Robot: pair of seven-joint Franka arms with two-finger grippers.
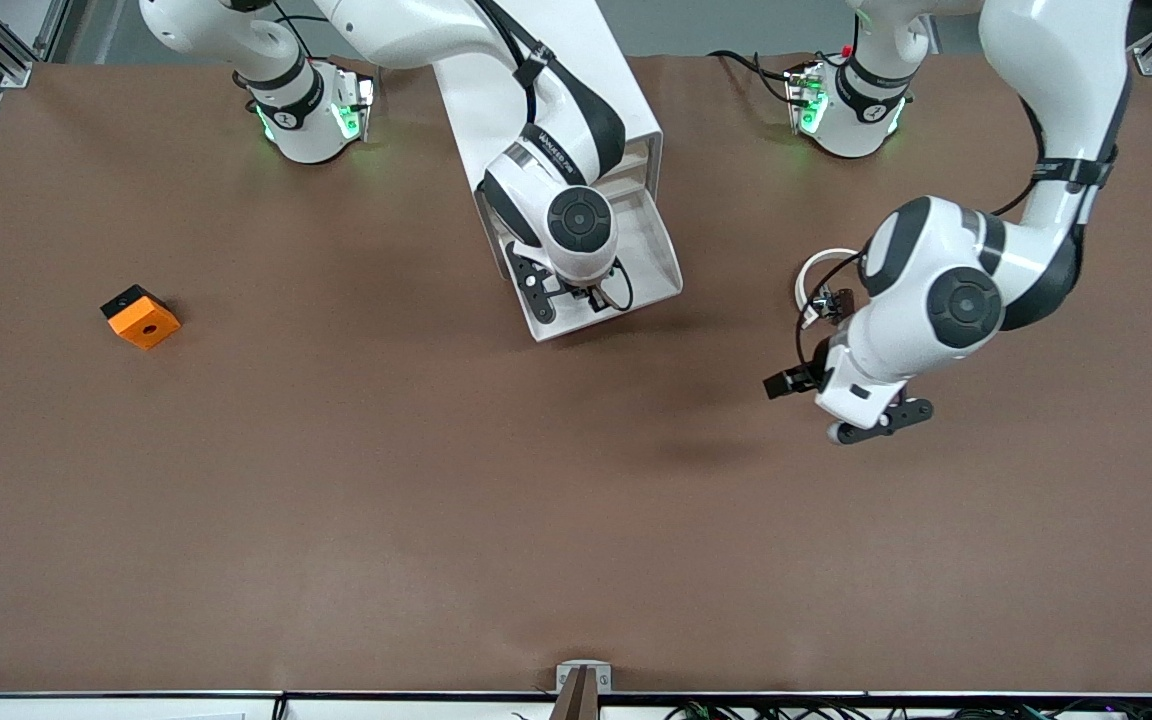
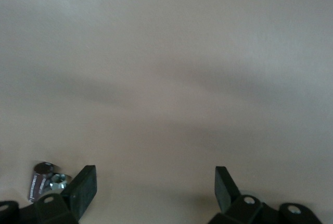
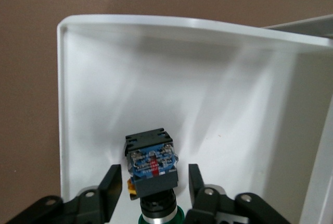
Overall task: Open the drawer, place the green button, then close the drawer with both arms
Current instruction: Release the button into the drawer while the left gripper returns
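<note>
The white drawer (image 1: 658,262) stands pulled out of its white cabinet (image 1: 576,70), on the side nearer the front camera. My right gripper (image 1: 566,295) hangs low in the drawer, open. In the right wrist view the button (image 3: 153,164), with its dark blocky body and green cap, lies on the drawer floor inside the white wall (image 3: 60,104). It sits between the open right gripper's (image 3: 152,177) fingers (image 3: 110,182), and a gap shows on each side. In the front view the hand hides the button. My left gripper (image 1: 836,400) is open and empty over bare table toward the left arm's end, and it also shows in the left wrist view (image 2: 155,177).
An orange square block (image 1: 141,316) lies toward the right arm's end. A small dark clip with a white curved strip (image 1: 821,285) lies beside the left arm's hand. Small metal nuts (image 2: 47,182) lie on the table by a left finger.
</note>
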